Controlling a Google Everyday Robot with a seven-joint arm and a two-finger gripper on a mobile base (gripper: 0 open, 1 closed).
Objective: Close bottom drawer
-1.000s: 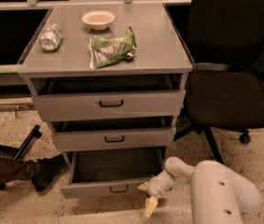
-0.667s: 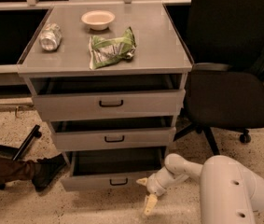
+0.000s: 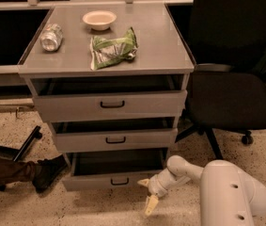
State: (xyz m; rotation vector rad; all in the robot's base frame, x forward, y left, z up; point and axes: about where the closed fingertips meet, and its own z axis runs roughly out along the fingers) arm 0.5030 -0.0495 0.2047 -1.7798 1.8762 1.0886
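Note:
The grey cabinet (image 3: 105,68) has three stacked drawers. The bottom drawer (image 3: 113,180) is pulled out partway, with its dark grey inside (image 3: 118,163) showing and a small black loop handle (image 3: 120,181) on its flat front. My gripper (image 3: 147,194) is low at the drawer's right front corner, its pale fingers (image 3: 151,204) spread apart, one near the drawer front and one pointing down at the floor. It holds nothing. The middle drawer (image 3: 115,139) and top drawer (image 3: 112,105) also stand slightly out.
A black office chair (image 3: 231,93) stands right of the cabinet. A person's dark shoe (image 3: 48,171) and a chair leg (image 3: 22,147) are on the floor to the left. On the cabinet top lie a crushed can (image 3: 51,36), a white bowl (image 3: 99,20) and a green chip bag (image 3: 113,48).
The bottom drawer has slid in toward the cabinet, with less of its inside showing. My gripper has risen slightly, and my arm has shifted right.

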